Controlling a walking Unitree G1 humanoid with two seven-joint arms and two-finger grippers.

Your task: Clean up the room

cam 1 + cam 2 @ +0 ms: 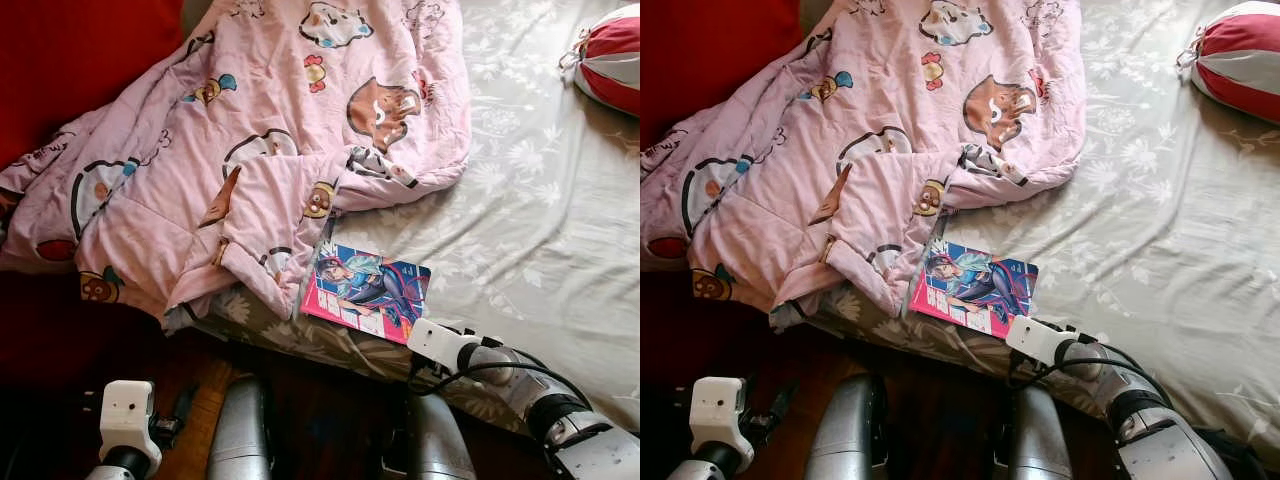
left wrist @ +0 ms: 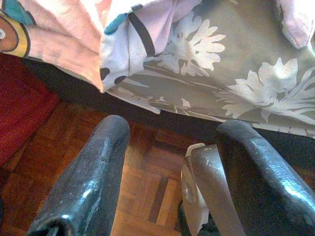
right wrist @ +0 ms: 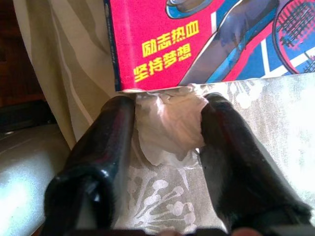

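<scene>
White tissue sits between my right gripper's open fingers beside the comic; next, lift it clear; left gripper hangs wide.

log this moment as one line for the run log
right gripper: at bed edge, fingers around crumpled tissue by comic book | left gripper: open, idle above floor | pink blanket: rumpled on bed
</scene>
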